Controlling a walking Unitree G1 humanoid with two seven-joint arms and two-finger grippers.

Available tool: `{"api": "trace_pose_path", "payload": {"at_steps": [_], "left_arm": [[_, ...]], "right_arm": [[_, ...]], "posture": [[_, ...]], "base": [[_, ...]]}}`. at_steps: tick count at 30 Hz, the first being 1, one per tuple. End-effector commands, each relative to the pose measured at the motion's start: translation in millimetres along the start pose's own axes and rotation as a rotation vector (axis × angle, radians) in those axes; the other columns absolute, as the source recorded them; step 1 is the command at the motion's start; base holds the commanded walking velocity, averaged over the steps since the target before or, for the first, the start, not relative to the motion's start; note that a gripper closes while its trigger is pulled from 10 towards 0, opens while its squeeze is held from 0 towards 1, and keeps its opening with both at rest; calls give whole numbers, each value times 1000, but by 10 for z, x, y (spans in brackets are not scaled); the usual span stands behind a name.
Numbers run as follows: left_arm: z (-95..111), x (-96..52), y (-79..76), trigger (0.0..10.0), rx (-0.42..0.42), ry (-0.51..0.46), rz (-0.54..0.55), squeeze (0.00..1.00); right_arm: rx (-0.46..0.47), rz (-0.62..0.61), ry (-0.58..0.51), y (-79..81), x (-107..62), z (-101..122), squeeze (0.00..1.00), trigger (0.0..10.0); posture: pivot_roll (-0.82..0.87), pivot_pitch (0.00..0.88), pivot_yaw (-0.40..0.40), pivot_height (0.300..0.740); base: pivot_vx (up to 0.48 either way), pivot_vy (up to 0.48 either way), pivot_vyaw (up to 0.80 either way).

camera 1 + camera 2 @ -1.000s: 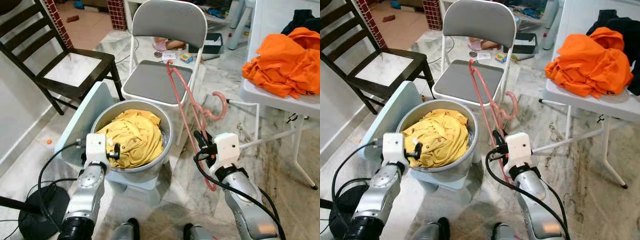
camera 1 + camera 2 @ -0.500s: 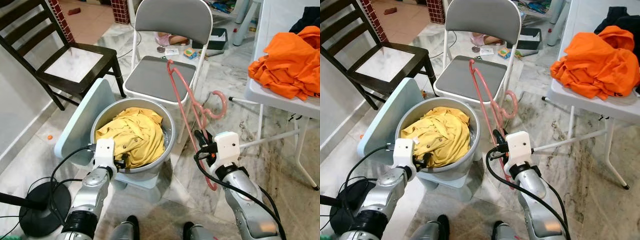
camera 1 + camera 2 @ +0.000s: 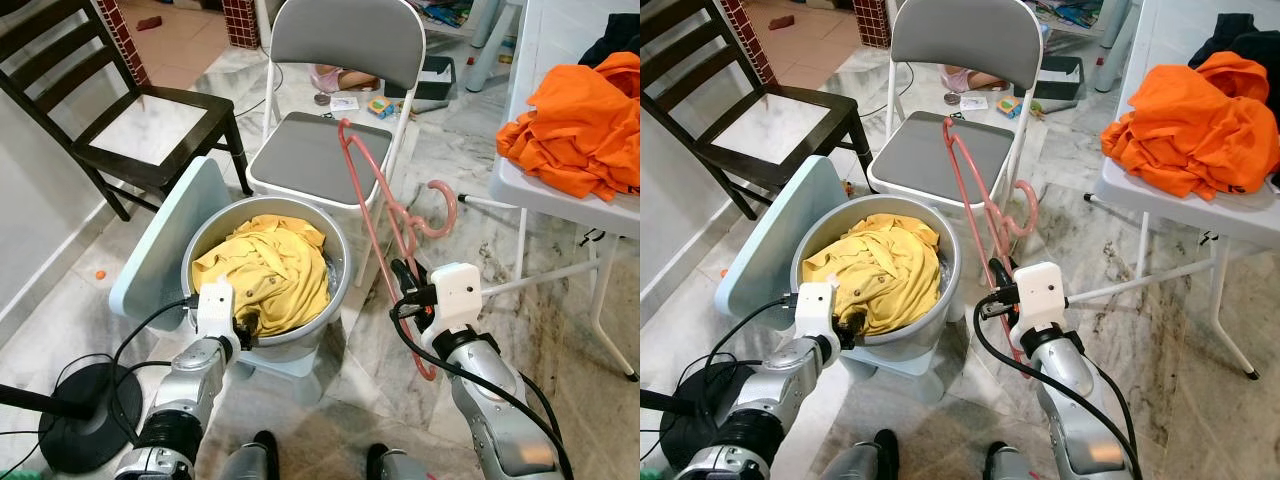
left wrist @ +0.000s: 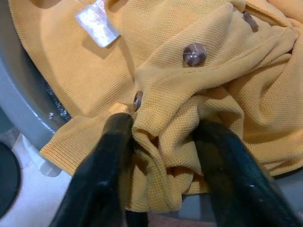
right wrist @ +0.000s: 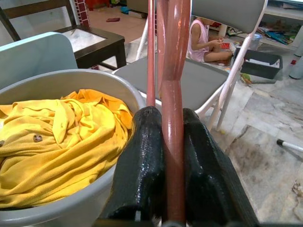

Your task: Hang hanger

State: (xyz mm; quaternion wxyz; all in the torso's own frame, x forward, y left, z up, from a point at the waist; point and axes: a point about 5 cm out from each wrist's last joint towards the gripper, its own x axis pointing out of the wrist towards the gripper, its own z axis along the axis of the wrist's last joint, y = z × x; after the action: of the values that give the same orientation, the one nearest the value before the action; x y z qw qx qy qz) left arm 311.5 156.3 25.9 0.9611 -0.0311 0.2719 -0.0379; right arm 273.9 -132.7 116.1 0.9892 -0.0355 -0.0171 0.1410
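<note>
The right gripper [image 3: 404,283] has its fingers squeezed tight on the pink hanger [image 3: 368,195], holding it up beside the tub [image 3: 335,290]. The left gripper [image 4: 163,142] pinches a fold of the yellow shirt [image 3: 265,270], probably to lift it onto the hanger.

Your robot carries two silver metal arms with black elbow joints. Each wrist ends in a white box housing, black cables looping alongside. Left claw [image 3: 243,325] and right claw [image 3: 402,275] have glossy black fingers [image 5: 144,165].
</note>
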Motion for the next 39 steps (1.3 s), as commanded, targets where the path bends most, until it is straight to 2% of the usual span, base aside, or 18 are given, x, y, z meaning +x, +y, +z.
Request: {"api": "trace_pose_path", "payload": {"at_steps": [1, 2, 4, 5, 7, 14, 19, 20, 22, 23, 24, 25, 26, 30, 32, 35, 38, 39], "left_arm": [[37, 22, -24, 0, 2, -29, 12, 0], [69, 27, -33, 0, 6, -46, 14, 0], [361, 34, -248, 0, 35, -185, -72, 0], [416, 33, -304, 0, 38, -205, -96, 0], [416, 33, -304, 0, 38, -205, -96, 0], [470, 60, -651, 0, 34, -132, -262, 0], [494, 39, -991, 0, 170, -133, -411, 0], [448, 12, -1120, 0, 234, -109, -500, 0], [369, -14, -1179, 0, 385, -101, -553, 0], [345, -20, -1177, 0, 422, -99, -564, 0], [315, -28, -1169, 980, 454, -92, -578, 0], [295, -34, -1164, 980, 473, -86, -588, 0], [240, -39, -1104, 10000, 512, -74, -582, 0], [238, -54, -978, 10000, 564, -110, -553, 0], [331, -91, -813, 10000, 639, -192, -500, 0], [491, -134, -610, 10000, 680, -291, -382, 0], [615, -227, -482, 10000, 713, -406, -327, 0], [615, -227, -482, 10000, 713, -406, -327, 0]], "right_arm": [[-3, -9, -5, -26, -2, 23, 0, 10000], [-3, -10, -5, -28, -2, 23, 0, 10000], [-6, -15, -9, -40, -1, 37, 0, 10000], [-7, -16, -9, -43, -1, 39, 0, 10000], [-7, -16, -9, -43, -1, 39, 0, 10000], [-6, -32, -16, -56, 1, 49, 0, 10000], [-4, -31, -19, -46, 21, 56, 0, 10000], [-3, -30, -21, -39, 29, 60, 0, 10000], [-3, -27, -22, -26, 35, 65, 0, 10000], [-3, -26, -22, -23, 34, 65, 0, 10000], [-2, -26, -23, -21, 33, 66, 0, 10000], [-2, -26, -23, -20, 33, 67, 0, 10000], [-2, -27, -21, -20, 27, 59, 0, 10000], [0, -30, -20, -19, 18, 51, 0, 10000], [1, -30, -17, -13, 16, 41, 0, 10000], [4, -26, -19, -5, 31, 49, 0, 10000], [4, -20, -19, 2, 48, 44, 0, 10000], [4, -20, -19, 2, 48, 44, 0, 10000]], "posture": [[-41, 226, 12, 740], [-41, 226, 12, 740], [-44, 224, 10, 740], [-44, 224, 10, 740], [-44, 224, 10, 740], [-43, 228, 16, 740], [-39, 230, 15, 740], [-40, 230, 16, 740], [-43, 231, 17, 740], [-44, 232, 18, 740], [-44, 232, 18, 740], [-44, 232, 18, 740], [-43, 232, 20, 740], [-38, 234, 22, 740], [-33, 235, 21, 740], [-21, 237, 19, 740], [-4, 239, 17, 740], [-4, 239, 17, 740]], "base": [[0, 0, 0], [0, 0, 0], [0, 0, 0], [0, 0, 0], [0, 0, 0], [0, 0, 0], [0, 0, 0], [0, 0, 0], [0, 0, 0], [0, 0, 0], [0, 0, 0], [0, 0, 0], [0, 0, 0], [0, 0, 0], [0, 0, 0], [0, 0, 0], [0, 0, 0], [0, 0, 0]]}}
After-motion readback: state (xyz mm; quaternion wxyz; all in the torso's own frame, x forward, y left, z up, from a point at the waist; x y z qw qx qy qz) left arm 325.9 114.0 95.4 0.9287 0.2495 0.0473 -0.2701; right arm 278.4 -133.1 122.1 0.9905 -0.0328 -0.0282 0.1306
